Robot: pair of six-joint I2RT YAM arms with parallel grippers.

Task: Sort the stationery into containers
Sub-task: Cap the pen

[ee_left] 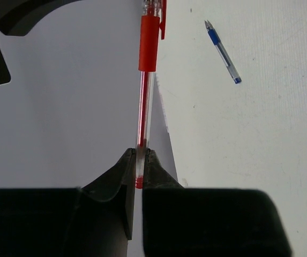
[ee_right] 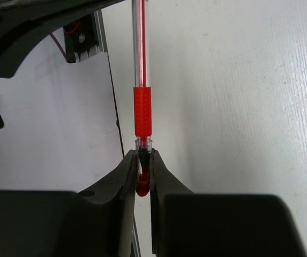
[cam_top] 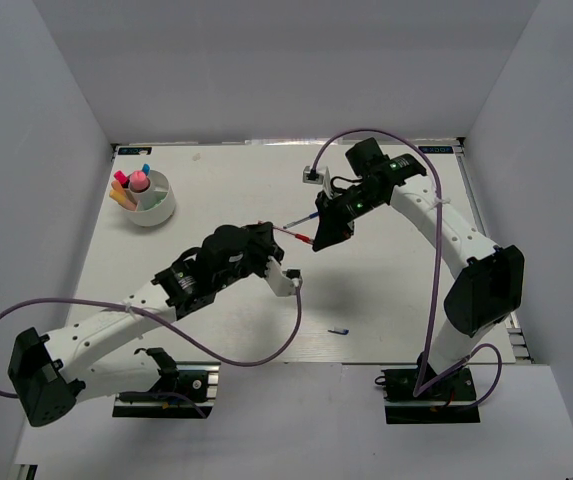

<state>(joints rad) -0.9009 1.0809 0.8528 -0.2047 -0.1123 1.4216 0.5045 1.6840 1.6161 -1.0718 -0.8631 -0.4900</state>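
A thin red pen (cam_top: pixel 291 235) hangs in the air between my two grippers above the middle of the table. My left gripper (cam_top: pixel 269 229) is shut on its clear rear end (ee_left: pixel 140 152); the pen's red grip (ee_left: pixel 148 48) points away from it. My right gripper (cam_top: pixel 313 241) is shut on the pen's tip end (ee_right: pixel 144 155), just below the red grip (ee_right: pixel 142 112). A blue pen (cam_top: pixel 301 217) lies on the table just beyond; it also shows in the left wrist view (ee_left: pixel 223 52). The round white bowl (cam_top: pixel 166 212) stands at the far left, holding several markers and a pink round-topped stick (cam_top: pixel 139 181).
A small blue piece (cam_top: pixel 338 331) lies on the table near the front edge, between the arm bases. White walls close the table at the left, right and back. Purple cables loop from both arms over the front of the table.
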